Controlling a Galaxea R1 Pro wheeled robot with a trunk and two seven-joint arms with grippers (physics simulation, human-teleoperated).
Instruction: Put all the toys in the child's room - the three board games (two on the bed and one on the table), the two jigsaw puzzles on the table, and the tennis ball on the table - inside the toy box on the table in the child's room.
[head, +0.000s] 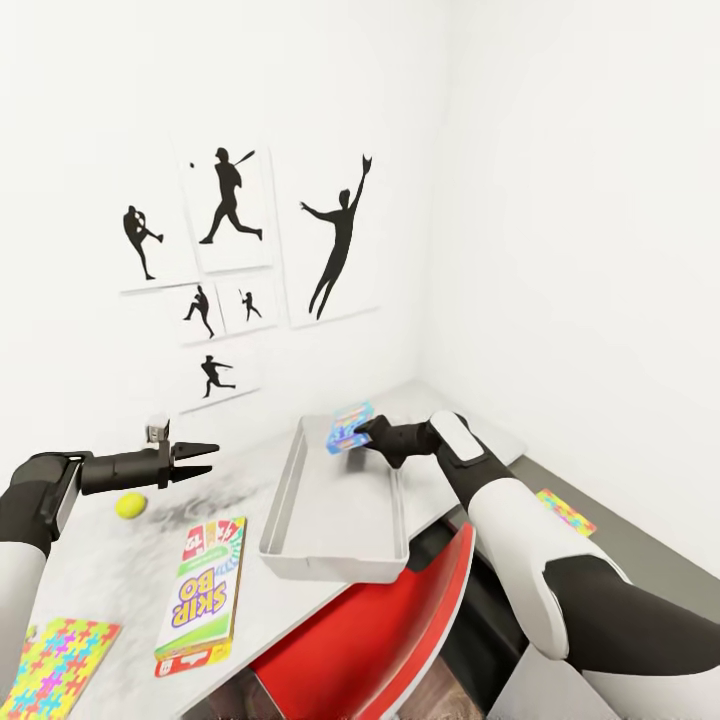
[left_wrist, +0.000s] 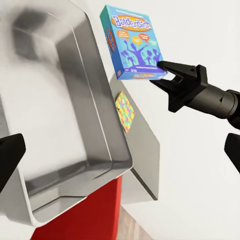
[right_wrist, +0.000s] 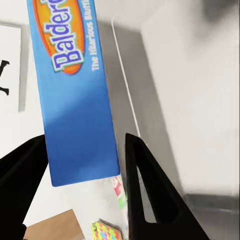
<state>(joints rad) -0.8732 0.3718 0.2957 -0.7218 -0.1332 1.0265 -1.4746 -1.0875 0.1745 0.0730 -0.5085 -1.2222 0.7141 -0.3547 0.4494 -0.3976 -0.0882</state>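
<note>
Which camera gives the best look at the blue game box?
The left wrist view: the blue game box shows its whole printed front. The head view has it small and far; the right wrist view sees one side between the fingers.

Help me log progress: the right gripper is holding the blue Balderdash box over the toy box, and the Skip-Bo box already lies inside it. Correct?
Not quite. The right gripper does hold the Balderdash box over the toy box, but the head view shows the Skip-Bo box lying on the table beside it.

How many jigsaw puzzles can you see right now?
2: one jigsaw puzzle on the table's near-left corner, another on the dark lower cabinet right of the toy box. Others may be hidden.
</note>
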